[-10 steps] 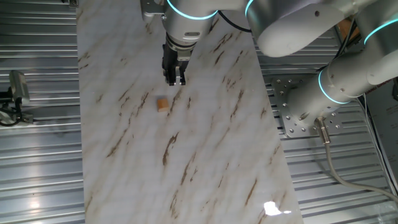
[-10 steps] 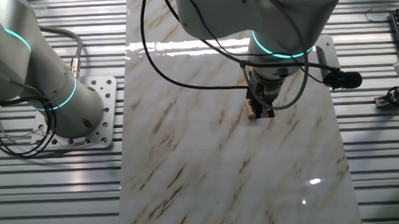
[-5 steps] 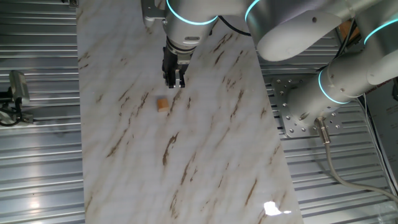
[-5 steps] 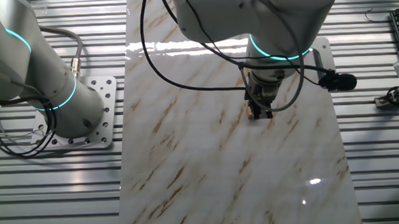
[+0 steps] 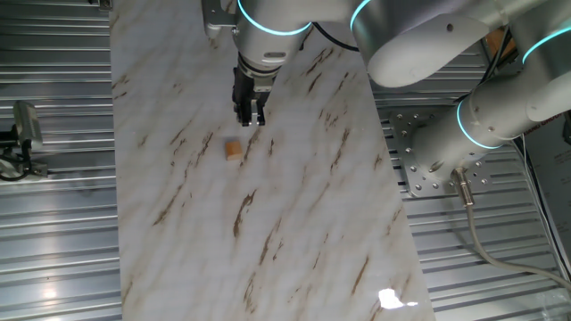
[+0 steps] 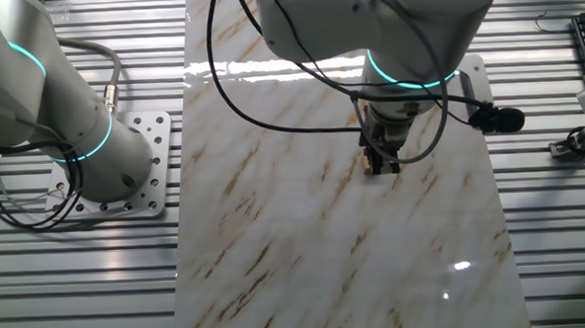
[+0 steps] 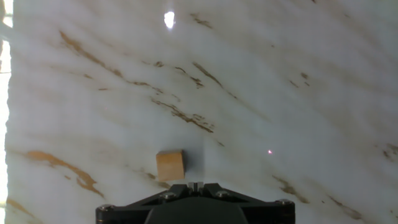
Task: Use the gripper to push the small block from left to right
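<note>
The small block (image 5: 233, 150) is a tiny tan-orange cube lying on the marble table (image 5: 303, 205). In the hand view the small block (image 7: 170, 165) sits just ahead of the fingers and slightly to their left. My gripper (image 5: 250, 115) is shut and empty, hanging a little beyond the block and apart from it. In the other fixed view the gripper (image 6: 383, 164) stands in front of the block, which is mostly hidden there. In the hand view the gripper (image 7: 194, 185) shows its two fingertips pressed together.
The marble table has brown streaks and a long edge on each side, with ribbed metal flooring (image 5: 53, 223) beyond. A second white arm segment (image 5: 500, 107) stands at the right. A small grey device (image 5: 25, 125) sits on the left.
The gripper has lowered slightly. The block has not moved.
</note>
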`<state>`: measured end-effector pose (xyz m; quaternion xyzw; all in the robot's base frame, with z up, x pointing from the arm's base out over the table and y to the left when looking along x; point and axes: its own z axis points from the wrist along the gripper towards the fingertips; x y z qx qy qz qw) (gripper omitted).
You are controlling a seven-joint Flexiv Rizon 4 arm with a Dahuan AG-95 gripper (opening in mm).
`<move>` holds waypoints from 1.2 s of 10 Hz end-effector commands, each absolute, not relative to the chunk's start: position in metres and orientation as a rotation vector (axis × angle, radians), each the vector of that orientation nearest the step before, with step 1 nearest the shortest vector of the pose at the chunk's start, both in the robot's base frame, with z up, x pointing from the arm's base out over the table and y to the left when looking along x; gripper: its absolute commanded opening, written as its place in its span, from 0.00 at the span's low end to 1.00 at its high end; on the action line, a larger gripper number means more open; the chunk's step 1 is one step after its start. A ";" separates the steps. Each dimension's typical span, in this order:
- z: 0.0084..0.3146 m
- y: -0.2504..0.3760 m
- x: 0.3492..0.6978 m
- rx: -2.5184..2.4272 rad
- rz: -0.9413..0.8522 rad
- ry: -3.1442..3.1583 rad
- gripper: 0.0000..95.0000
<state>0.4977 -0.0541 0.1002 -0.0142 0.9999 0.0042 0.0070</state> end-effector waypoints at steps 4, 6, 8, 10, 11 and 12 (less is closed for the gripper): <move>0.100 -0.054 0.498 -0.101 0.026 3.124 0.00; 0.100 -0.054 0.498 -0.104 0.040 3.108 0.00; 0.100 -0.054 0.498 -0.121 0.069 3.089 0.00; 0.100 -0.054 0.498 -0.168 0.092 3.102 0.00; 0.100 -0.054 0.498 -0.189 0.110 3.119 0.00; 0.100 -0.054 0.498 -0.184 0.118 3.125 0.00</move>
